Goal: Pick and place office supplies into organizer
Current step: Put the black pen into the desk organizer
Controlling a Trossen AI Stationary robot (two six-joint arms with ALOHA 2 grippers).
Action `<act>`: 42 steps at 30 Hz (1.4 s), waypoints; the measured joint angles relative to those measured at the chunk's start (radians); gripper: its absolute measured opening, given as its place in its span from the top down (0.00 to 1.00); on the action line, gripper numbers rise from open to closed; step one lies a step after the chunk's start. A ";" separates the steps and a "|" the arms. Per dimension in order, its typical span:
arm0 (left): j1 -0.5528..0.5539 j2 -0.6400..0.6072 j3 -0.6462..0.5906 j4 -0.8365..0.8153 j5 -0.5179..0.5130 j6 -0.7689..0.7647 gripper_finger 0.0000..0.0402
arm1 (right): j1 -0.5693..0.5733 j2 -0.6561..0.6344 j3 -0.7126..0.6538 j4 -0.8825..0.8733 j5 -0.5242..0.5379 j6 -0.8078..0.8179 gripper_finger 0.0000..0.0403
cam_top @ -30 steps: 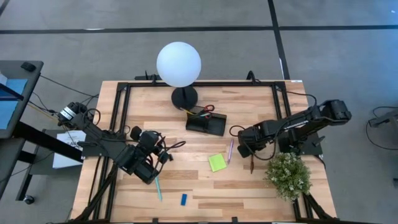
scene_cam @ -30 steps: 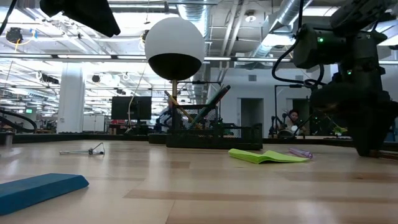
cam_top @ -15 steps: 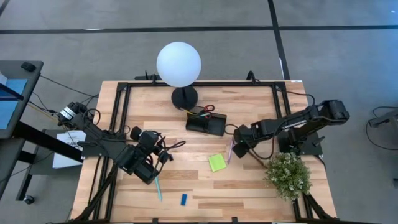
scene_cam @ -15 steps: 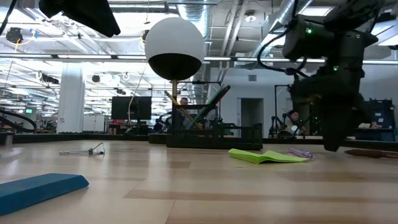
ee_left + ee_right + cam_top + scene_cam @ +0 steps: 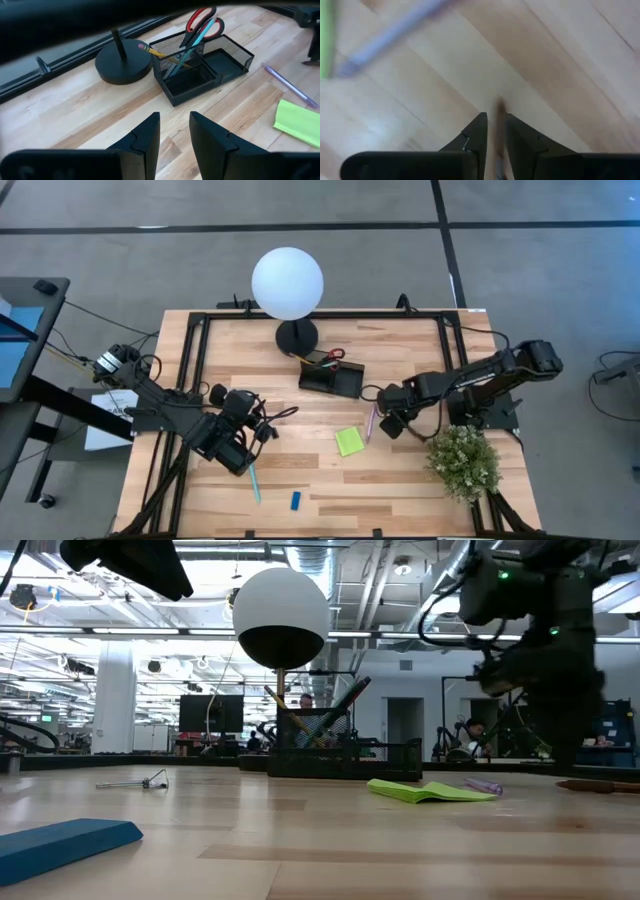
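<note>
Table (image 5: 300,480): light wood, purple pen (image 5: 370,422) still loose.
Right gripper (image 5: 496,119): fingers just narrowed, above brown pencil (image 5: 500,107).
Left gripper (image 5: 172,122): waiting, fingers apart.

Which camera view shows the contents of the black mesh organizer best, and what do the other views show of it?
The left wrist view: the organizer shows close up, with red-handled scissors standing in its tall cup. The high view shows it small, beside the lamp base. The low view shows only its side. The right wrist view misses it.
</note>
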 joint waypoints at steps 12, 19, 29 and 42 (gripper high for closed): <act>0.000 0.000 0.000 0.001 -0.005 -0.006 0.75 | 0.076 0.000 0.002 -0.054 0.052 0.118 0.86; 0.000 0.000 0.000 0.020 -0.005 0.000 0.75 | 0.081 0.008 -0.009 -0.036 0.059 0.118 0.86; 0.000 0.000 0.000 0.022 -0.007 0.002 0.75 | 0.083 0.008 -0.045 0.004 0.033 0.132 0.86; 0.000 0.000 0.000 0.021 -0.008 0.001 0.75 | 0.083 0.008 -0.045 0.033 0.035 0.125 0.86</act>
